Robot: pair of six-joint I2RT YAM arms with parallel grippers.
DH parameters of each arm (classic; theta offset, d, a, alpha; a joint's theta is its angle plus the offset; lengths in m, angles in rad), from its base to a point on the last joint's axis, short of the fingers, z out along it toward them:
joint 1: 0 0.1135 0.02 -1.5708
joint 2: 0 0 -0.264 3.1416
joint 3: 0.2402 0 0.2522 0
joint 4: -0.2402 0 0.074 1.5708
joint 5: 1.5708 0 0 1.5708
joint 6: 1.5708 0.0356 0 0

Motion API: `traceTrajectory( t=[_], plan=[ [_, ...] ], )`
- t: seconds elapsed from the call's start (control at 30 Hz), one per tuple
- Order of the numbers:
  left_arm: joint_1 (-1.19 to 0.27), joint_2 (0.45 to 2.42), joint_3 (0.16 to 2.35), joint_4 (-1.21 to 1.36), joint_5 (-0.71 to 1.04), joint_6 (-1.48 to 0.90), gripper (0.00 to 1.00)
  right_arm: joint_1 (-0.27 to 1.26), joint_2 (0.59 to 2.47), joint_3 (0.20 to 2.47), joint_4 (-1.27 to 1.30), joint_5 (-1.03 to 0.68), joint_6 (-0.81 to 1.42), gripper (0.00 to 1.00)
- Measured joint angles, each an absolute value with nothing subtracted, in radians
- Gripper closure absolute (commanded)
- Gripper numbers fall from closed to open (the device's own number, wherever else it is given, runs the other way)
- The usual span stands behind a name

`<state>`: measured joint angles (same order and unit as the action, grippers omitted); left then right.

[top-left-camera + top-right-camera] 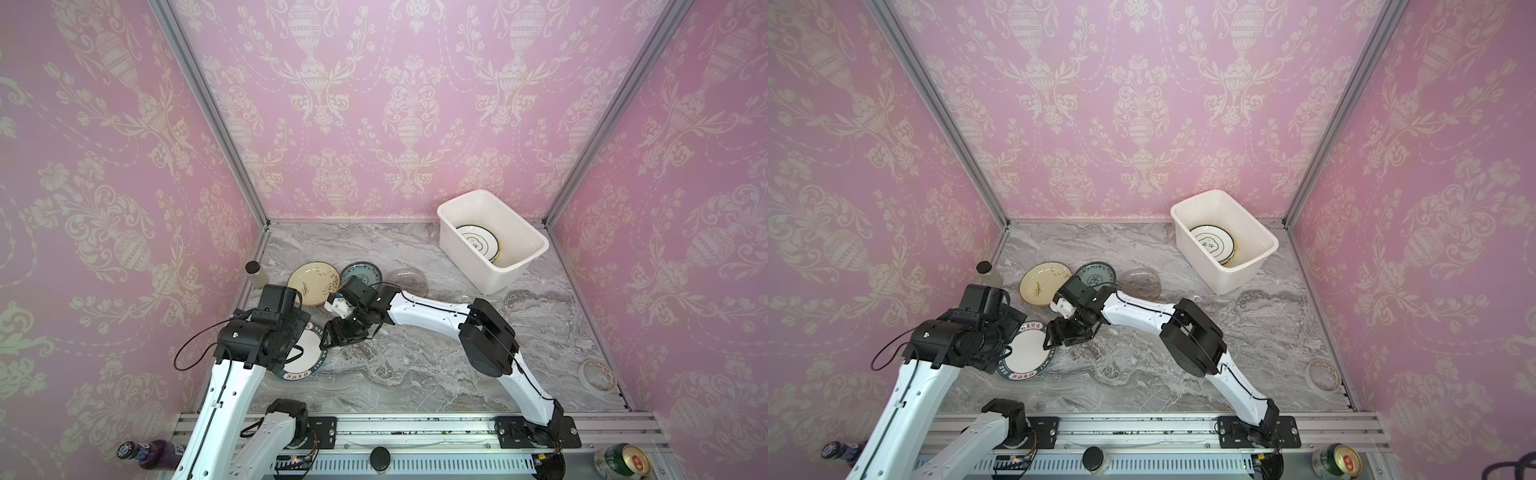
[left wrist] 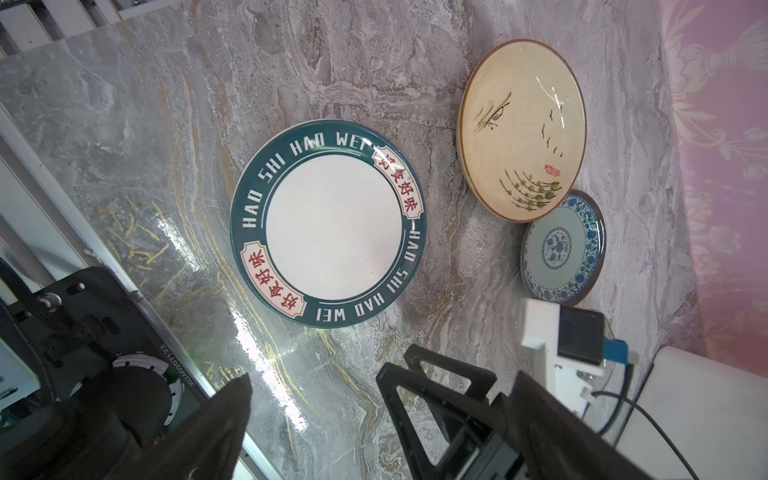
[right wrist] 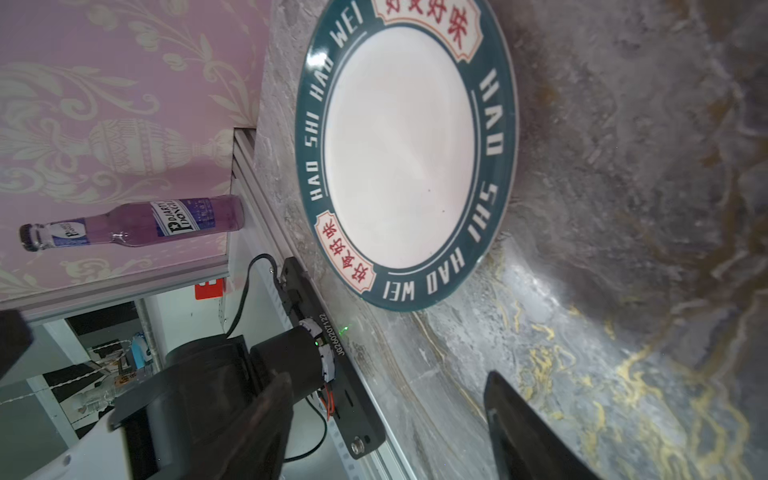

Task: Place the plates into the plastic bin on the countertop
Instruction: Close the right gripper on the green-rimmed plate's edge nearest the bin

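on the countertop (image 1: 415,374), four plates (image 2: 332,224); left claw (image 2: 384,376) and right claw (image 3: 388,374) both spread wide

**Countertop (image 1: 415,382) from above; clock hours read from its centre, 12 toward the back wall.**

Open marble runs from the centre to 6 and 7 o'clock, with a bare strip at 12.

Obstacles:
- plastic bin (image 1: 448,249) at 1
- glass plate (image 1: 409,279), teal floral plate (image 1: 368,270) and cream plate (image 1: 311,281), close-set from 11 to 10
- jar (image 1: 252,272) at the wall, 10
- lettered plate (image 1: 307,353) at 8, overhung by the left arm (image 1: 245,340)
- right arm (image 1: 432,313), spanning 5 to 9
- tape roll (image 1: 597,374) at 4

A narrow lane separates the bin from the glass plate.
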<state>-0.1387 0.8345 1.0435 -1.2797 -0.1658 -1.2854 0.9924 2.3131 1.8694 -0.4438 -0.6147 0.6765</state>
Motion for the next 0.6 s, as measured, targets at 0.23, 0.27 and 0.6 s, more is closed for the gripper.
traceTrajectory(
  t=[0.23, 0.27, 0.6],
  plan=[
    [-0.139, 0.840, 1.044, -1.299, -0.167, -1.285, 0.01, 0.979, 2.400, 1.882, -0.403, -0.656, 0.733, 0.40],
    [-0.139, 0.841, 1.044, -1.299, -0.167, -1.285, 0.01, 0.978, 2.407, 1.893, -0.400, -0.659, 0.741, 0.42],
    [-0.139, 0.841, 1.044, -1.299, -0.167, -1.285, 0.01, 0.973, 2.471, 1.935, -0.335, -0.698, 0.833, 0.73]
  ],
)
